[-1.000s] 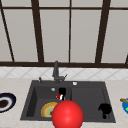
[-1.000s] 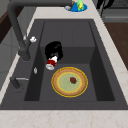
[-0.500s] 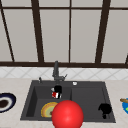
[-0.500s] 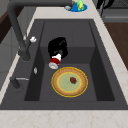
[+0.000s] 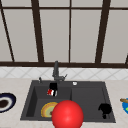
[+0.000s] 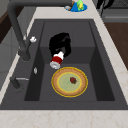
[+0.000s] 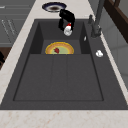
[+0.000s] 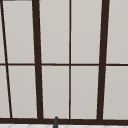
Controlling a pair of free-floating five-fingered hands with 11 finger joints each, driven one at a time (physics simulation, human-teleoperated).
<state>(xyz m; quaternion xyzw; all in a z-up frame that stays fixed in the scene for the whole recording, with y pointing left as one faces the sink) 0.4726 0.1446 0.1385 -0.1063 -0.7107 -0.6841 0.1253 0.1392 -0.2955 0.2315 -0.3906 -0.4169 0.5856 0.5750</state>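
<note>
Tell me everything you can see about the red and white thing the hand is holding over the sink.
The can is a small cylinder with a red body, a white band and a pale grey end. It is tilted, grey end pointing down toward the yellow plate in the sink's basin, and looks clear of it. The left hand is curled round its upper part; nothing else touches it.

This is a home kitchen: a dark sink [image 5: 110,117] with a tall faucet [image 5: 56,71] is set into a pale stone worktop [image 6: 62,118] below a large dark-framed window [image 8: 37,62], with dishes about.
</note>
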